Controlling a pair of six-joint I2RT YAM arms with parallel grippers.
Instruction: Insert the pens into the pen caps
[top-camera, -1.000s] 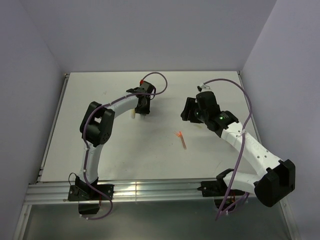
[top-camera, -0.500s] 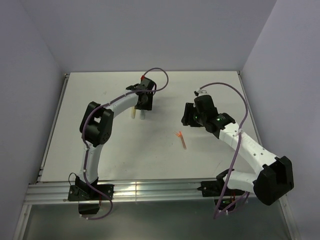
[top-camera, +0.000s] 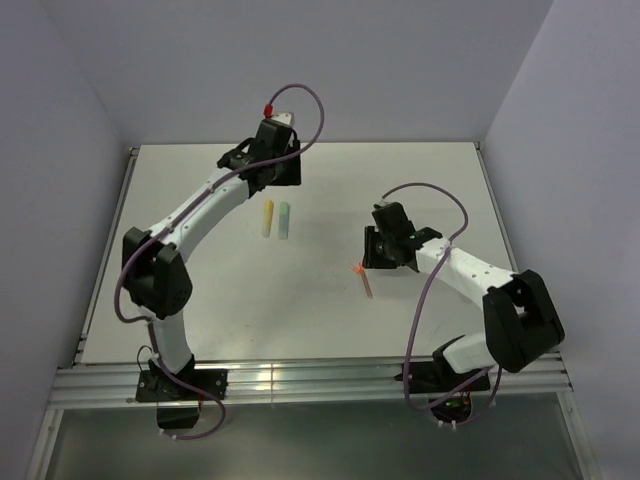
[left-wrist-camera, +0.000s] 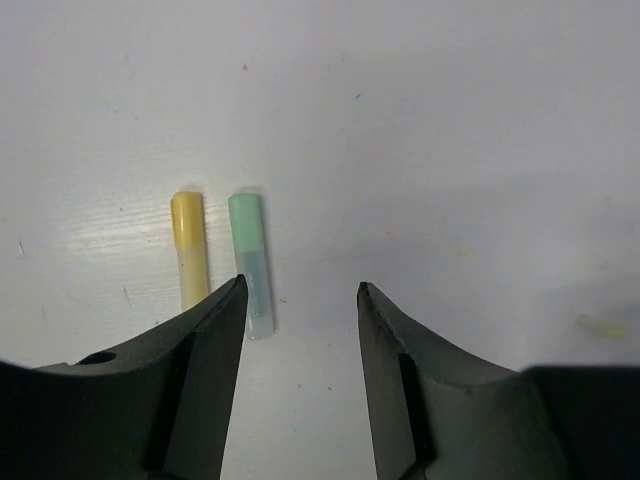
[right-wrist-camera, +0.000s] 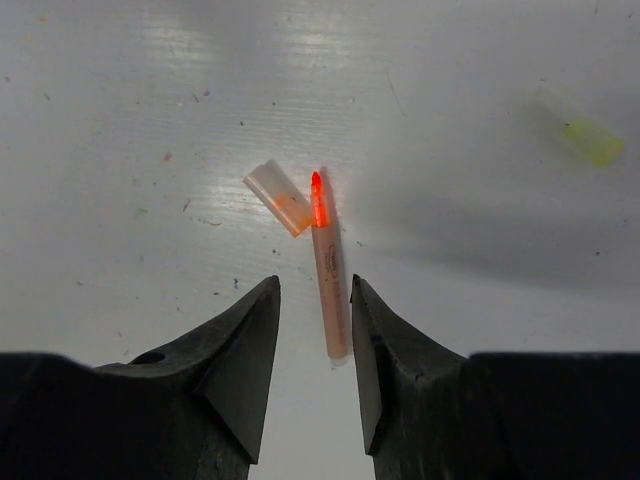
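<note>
An orange-red pen (right-wrist-camera: 328, 275) lies uncapped on the white table, its bright tip touching a pale translucent pen cap (right-wrist-camera: 280, 197) that lies slanted beside it. My right gripper (right-wrist-camera: 315, 285) hovers over the pen's tail end, open, with the pen between the fingers and close to the right one. From above, this pen (top-camera: 366, 282) sits just below-left of the right gripper (top-camera: 372, 258). A yellow pen (left-wrist-camera: 188, 250) and a mint-teal pen (left-wrist-camera: 250, 262) lie side by side, each with a matching cap on its far end. My left gripper (left-wrist-camera: 302, 290) is open and empty above them.
The table's back edge (top-camera: 300, 146) is close behind the left gripper (top-camera: 270, 165). The yellow pen (top-camera: 267, 218) and the mint-teal pen (top-camera: 284, 220) lie at the table's middle left. A blurred yellow-green mark (right-wrist-camera: 585, 135) shows far right in the right wrist view.
My left gripper opened and rose well above the table, leaving the yellow and mint pens lying there. My right gripper moved down over the orange pen and its jaws narrowed.
</note>
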